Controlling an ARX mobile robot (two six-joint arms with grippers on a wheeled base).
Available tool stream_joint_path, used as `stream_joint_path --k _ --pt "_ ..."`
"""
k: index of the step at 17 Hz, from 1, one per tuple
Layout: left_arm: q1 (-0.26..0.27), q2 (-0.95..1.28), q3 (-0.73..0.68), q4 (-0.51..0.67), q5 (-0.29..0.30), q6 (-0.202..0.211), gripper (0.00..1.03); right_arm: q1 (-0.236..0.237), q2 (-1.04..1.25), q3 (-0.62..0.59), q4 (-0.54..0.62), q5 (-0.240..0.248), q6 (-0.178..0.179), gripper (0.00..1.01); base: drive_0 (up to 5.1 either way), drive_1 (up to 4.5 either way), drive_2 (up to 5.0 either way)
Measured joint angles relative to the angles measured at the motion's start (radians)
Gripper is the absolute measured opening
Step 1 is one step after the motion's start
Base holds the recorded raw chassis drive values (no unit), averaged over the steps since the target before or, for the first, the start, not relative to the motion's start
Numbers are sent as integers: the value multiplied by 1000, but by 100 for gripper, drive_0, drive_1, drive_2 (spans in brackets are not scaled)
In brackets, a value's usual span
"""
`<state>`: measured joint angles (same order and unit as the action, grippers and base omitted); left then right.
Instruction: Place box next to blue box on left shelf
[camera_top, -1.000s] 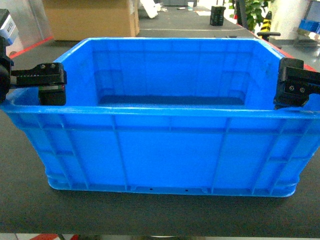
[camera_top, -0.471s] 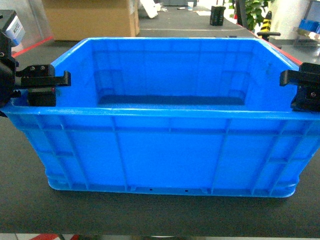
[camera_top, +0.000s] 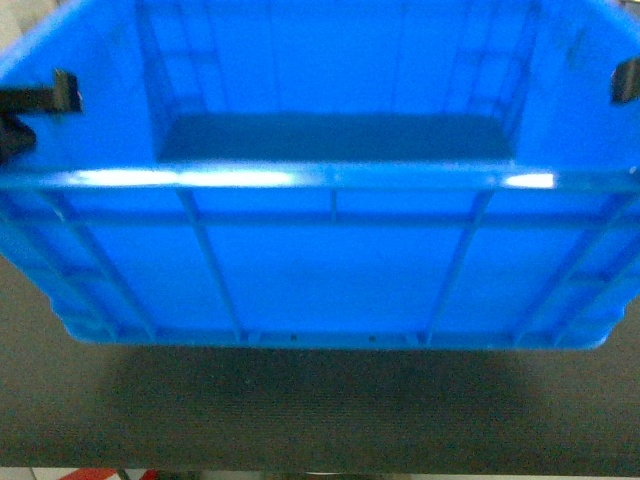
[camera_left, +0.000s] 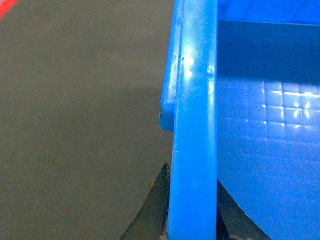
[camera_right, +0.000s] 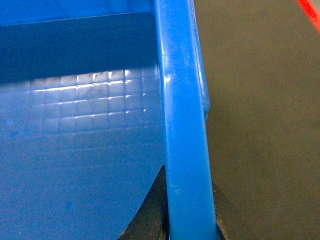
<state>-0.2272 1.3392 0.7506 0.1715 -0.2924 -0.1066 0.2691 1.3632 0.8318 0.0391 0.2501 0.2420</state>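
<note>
Big jump from half a second ago: the crate (camera_top: 320, 240) now fills nearly the whole head view, its near rim sits way higher in the picture, and there's a dark shadow under its bottom edge on the grey mat (camera_top: 300, 420). I read that as the crate coming up off the surface and toward the camera, though the view is blurry enough that I can't swear the bottom is fully clear. The cardboard box and background clutter that showed behind it earlier are gone from the head view, blocked by blue plastic.

My left gripper (camera_top: 40, 100) is just a black sliver at the left edge now, and my right gripper (camera_top: 626, 80) is barely poking in at the right edge. The wrist cams are more useful. On the left wrist the crate's rim runs straight down between the two black fingers (camera_left: 155, 210), one on each side of the wall, pinching it. Same story on the right wrist, with a finger (camera_right: 150, 210) on either side of the rim. So both grippers are clamped onto the short-side rims.

So I'd call this the lift-and-carry start. No shelf or other blue box is visible in any view yet, so the placing is all still ahead. My worry is the crate tilting or slipping, since each side is only a thin pinch on the rim.
</note>
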Motion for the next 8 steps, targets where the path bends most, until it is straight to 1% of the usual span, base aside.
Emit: stream_joint_path --k 3,5,6,7,8 --pt "-48 -147 -69 98 -76 40 10 42 -126 -32 45 67 -36 10 0 0 0" --pt "-94 -233 -139 195 -138 75 10 74 -203 -65 73 120 -66 10 0 0 0" --pt "-139 -311 -187 218 -189 85 11 97 -257 -93 84 161 -89 11 0 0 0" --pt "-163 -358 -214 217 -217 92 11 119 -301 -119 83 193 -101 11 0 0 0" --pt "-175 -387 -233 213 -229 94 11 140 -341 -147 82 225 -109 11 0 0 0"
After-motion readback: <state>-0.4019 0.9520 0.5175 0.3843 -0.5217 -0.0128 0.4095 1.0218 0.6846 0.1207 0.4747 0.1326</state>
